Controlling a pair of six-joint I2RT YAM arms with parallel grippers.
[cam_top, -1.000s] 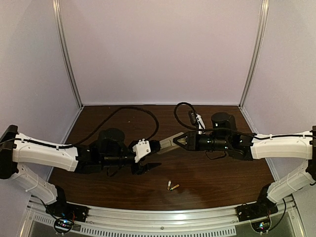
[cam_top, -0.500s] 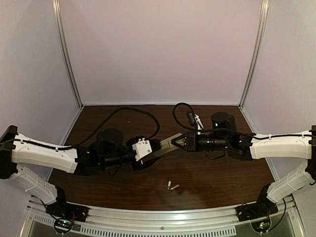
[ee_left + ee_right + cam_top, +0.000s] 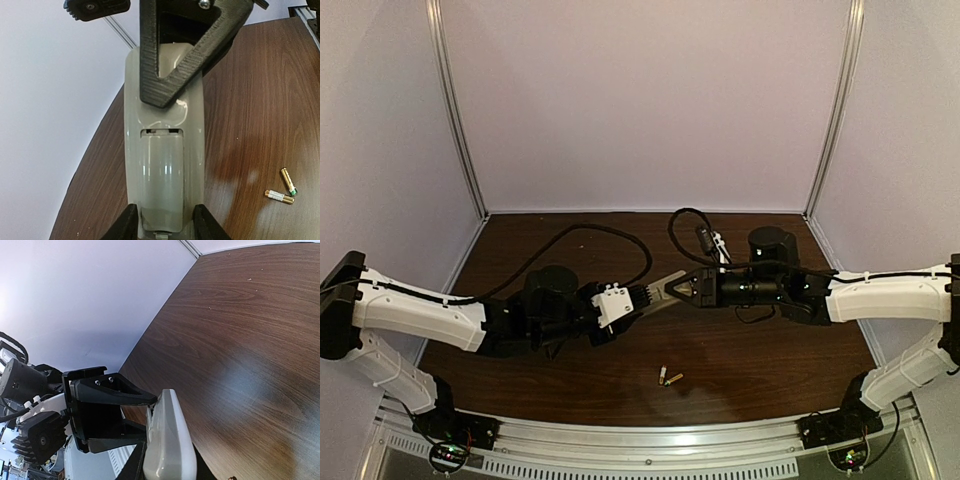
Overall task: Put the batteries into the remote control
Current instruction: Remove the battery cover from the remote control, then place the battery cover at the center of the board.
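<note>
The remote control is held in the air between both grippers, above the middle of the table. In the left wrist view its pale back faces the camera with the battery cover in place. My left gripper is closing on its near end, one finger on each long edge. My right gripper is shut on the other end, and one of its black fingers lies across the remote's back. Two gold batteries lie side by side on the table near the front; they also show in the left wrist view.
The dark wood table has pale walls on three sides and a metal rail along the front edge. A black cable loops over the table behind the left arm.
My left gripper has moved a little at the remote's free end and is closing on it. The right gripper has held the remote nearly still. The batteries have not moved.
</note>
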